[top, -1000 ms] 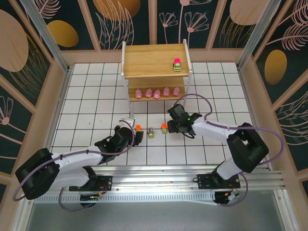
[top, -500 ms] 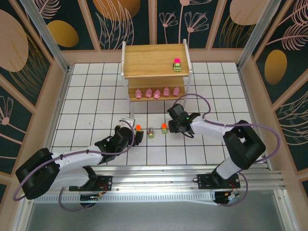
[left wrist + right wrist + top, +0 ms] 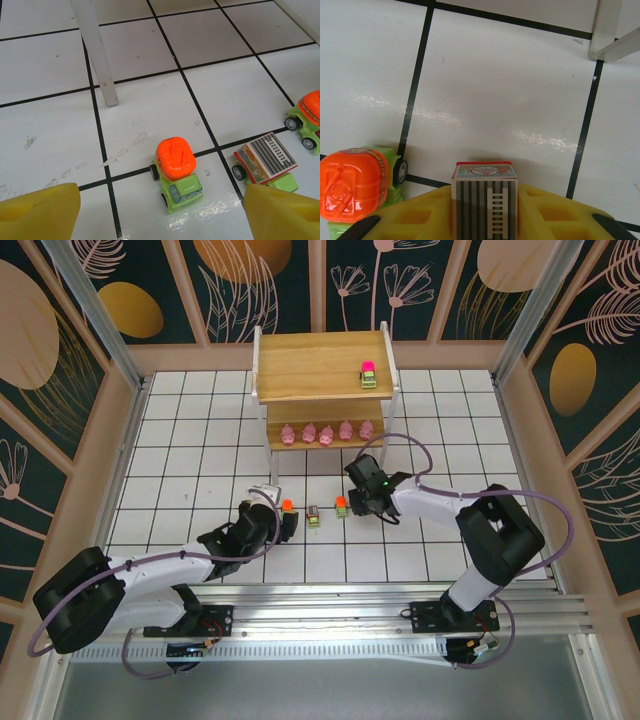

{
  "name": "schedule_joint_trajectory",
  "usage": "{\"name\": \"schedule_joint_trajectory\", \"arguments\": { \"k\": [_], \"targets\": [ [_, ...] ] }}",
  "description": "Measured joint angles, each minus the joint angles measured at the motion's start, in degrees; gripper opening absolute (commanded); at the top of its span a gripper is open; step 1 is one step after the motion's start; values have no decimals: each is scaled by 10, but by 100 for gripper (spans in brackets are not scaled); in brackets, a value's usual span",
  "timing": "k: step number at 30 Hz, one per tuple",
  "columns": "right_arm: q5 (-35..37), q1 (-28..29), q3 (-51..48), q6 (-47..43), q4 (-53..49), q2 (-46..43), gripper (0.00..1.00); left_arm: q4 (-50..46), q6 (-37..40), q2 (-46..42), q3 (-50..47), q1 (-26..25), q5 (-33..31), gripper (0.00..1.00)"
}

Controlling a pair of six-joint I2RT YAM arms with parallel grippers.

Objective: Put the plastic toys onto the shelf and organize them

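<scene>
Shelving of light wood on thin white legs (image 3: 320, 365) stands far and centre. Five rounded pink plastic pigs (image 3: 326, 432) line its lower tier, and a magenta-topped green toy vehicle (image 3: 368, 373) sits at the right of its top tier. Nearer, the right gripper (image 3: 357, 504) closes on a grey striped-top toy vehicle (image 3: 485, 200) between its yellow fingers (image 3: 420, 217). The left gripper (image 3: 283, 523) gapes wide just near of an orange-topped green vehicle (image 3: 176, 167). A second striped vehicle (image 3: 264, 160) and another orange-topped one (image 3: 341, 506) stand between the arms.
</scene>
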Motion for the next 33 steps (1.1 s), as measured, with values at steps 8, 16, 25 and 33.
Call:
{"name": "schedule_joint_trajectory", "arguments": {
  "k": [8, 16, 25, 33],
  "targets": [
    [0, 0, 2, 0, 0, 0, 20, 0, 0, 1, 0, 0, 0, 85],
    [7, 2, 2, 0, -7, -12, 18, 0, 0, 3, 1, 0, -2, 85],
    [22, 13, 2, 5, -30, -61, 13, 0, 0, 3, 1, 0, -9, 85],
    [41, 28, 19, 17, -73, -82, 11, 0, 0, 3, 2, 0, -13, 85]
  ]
}}
